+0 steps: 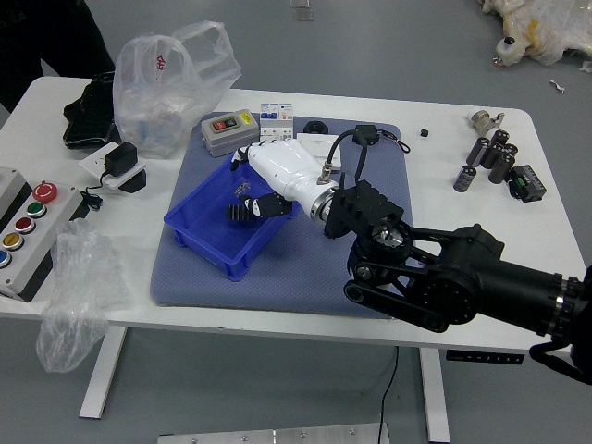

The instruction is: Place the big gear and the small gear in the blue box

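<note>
Grey floor all round, and on it a white worktop (370,335) with a blue-grey mat (277,294) laid across the middle. The blue box (205,248) sits on the mat, a bit left of centre, and the right robot hand (287,176) is reaching over its far right part, white shell on the back, black fingers pointing left. Looks open to me: the fingers and thumb are spread apart with nothing in the gap between them. The big gear (240,213) is within the outline of the blue box, seen edge-on, right by the thumb tip, though I can't tell if the two touch or if the gear is resting on the bottom. There's also a little metal piece (242,189) in the box.

Small gear (331,231) is on the mat, outside the box to the right, mostly tucked behind the hand and wrist so only a dark bit shows.

Behind the box you've got a grey device (229,134) with a yellow label, with a small white and blue carton (276,120) just beside it. Far left corner has a clear plastic bag (171,92), a button panel (32,242) is on the left edge, and some black cylinders (500,159) are grouped on the right. Someone in black clothes (60,37) is at the top left, past the worktop
</note>
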Motion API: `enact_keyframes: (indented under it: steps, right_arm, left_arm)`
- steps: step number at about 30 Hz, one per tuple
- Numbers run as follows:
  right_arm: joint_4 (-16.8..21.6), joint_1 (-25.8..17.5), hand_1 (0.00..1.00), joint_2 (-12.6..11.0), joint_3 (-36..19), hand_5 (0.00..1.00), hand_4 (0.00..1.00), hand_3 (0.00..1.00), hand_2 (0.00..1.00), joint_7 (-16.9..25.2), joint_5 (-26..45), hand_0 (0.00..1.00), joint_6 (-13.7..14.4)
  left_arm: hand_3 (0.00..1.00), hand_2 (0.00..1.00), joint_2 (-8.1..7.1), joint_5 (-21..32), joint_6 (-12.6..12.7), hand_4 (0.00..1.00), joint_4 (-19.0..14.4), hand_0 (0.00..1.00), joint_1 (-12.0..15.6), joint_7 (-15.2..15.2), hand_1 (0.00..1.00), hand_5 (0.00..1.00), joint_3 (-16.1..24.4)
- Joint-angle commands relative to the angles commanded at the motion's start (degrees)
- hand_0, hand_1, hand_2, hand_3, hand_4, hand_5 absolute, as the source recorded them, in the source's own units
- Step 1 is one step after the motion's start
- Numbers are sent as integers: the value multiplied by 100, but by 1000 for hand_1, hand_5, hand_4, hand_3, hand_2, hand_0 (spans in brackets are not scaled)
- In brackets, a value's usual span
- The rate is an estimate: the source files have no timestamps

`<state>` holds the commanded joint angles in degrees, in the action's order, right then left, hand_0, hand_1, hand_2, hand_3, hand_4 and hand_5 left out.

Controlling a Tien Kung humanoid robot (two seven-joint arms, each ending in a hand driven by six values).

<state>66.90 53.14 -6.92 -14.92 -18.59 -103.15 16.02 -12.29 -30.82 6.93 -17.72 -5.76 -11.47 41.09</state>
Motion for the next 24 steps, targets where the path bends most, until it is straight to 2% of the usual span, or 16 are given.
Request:
enact_keyframes:
  steps: [8,14,17,18,23,24]
  right_arm:
    - [-53,-29,774,-50,-62,190,602,770,836,41,15,390,-19]
    - [17,-149,773,-165,-398,184,600,776,840,36,-52,386,28]
    - [166,-337,773,-313,-735,184,600,776,840,-22,-149,386,68]
    - [241,-429,682,-385,-856,205,639,786,806,-64,-178,370,67]
    - [573,-872,682,-706,-1209,205,639,786,806,-319,-185,370,45]
    - [623,-966,625,-753,-1215,215,648,786,782,-362,-170,349,63]
  left_arm:
    - [652,554,7,-42,14,729,-7,611,-5,-28,565,383,62]
    - [652,555,7,-34,23,728,-6,611,2,-16,564,383,55]
    - [652,555,15,-14,25,728,-5,611,5,-3,564,383,38]
    - [652,555,20,-6,25,729,-5,611,8,-1,565,383,31]
    - [652,555,37,16,29,729,-8,611,26,-2,565,383,21]
    - [652,555,38,21,30,729,-8,611,26,1,564,383,18]
